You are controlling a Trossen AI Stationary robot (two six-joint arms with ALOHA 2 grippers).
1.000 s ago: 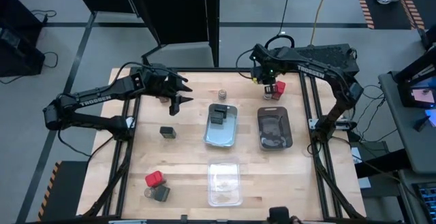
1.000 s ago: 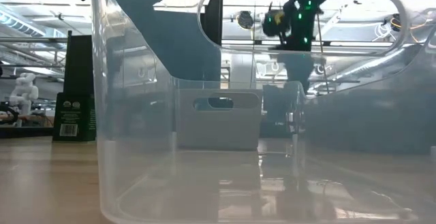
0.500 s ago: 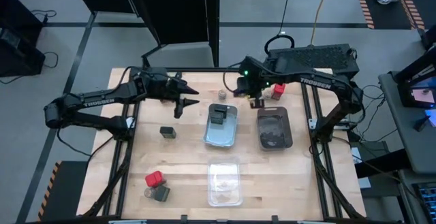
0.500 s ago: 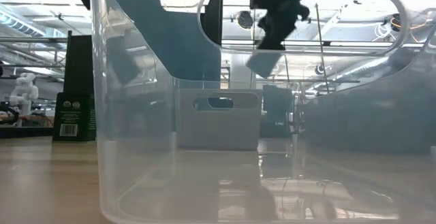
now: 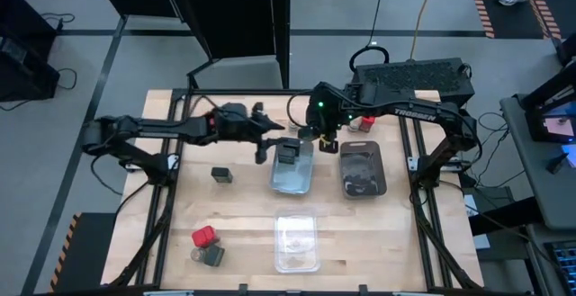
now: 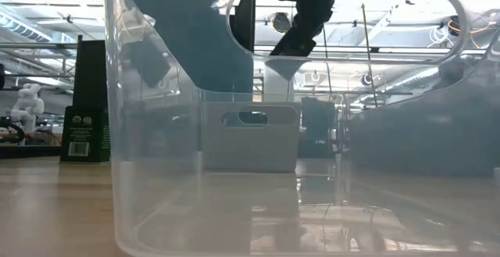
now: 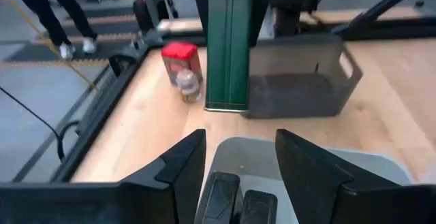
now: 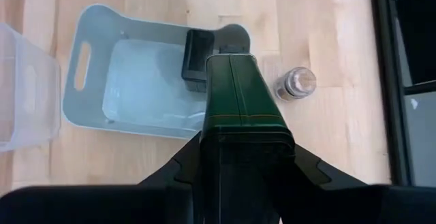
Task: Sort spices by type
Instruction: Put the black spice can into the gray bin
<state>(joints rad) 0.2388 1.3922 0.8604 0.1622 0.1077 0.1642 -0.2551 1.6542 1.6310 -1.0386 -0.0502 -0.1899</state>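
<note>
My right gripper [image 5: 326, 138] is shut on a dark green block [image 8: 238, 108] and hovers over the far end of a clear tray [image 5: 293, 181]. That tray holds dark blocks [image 5: 287, 153]. My left gripper [image 5: 267, 145] is open just left of the tray's far end; its wrist view looks over the tray's rim [image 7: 235, 149] at the hanging block [image 7: 231, 47]. A red block [image 7: 180, 55] and a small jar [image 7: 186, 86] stand at the far edge. A dark block [image 5: 221, 174], a red block [image 5: 204, 236] and a dark piece [image 5: 213, 255] rest on the table's left part. My right gripper pinches the dark green block between its two fingers [image 8: 182, 168] at its upper end [image 8: 240, 152], coming from above. The block is lifted clear and hangs below the fingers, somewhat tilted in the low view [image 6: 301, 24].
A dark smoky tray [image 5: 363, 170] lies right of the clear tray. A second clear tray [image 5: 297, 240] sits near the front edge and fills the low view [image 6: 156, 210]. Another jar [image 8: 294, 82] stands on the wood beside the tray's far end. People's legs show beyond the table.
My right gripper has carried the dark green block, lifted clear, from the far right spot beside the red block leftward to above the clear tray's far end. My left gripper has swung toward the table's right, up to that tray's left side.
</note>
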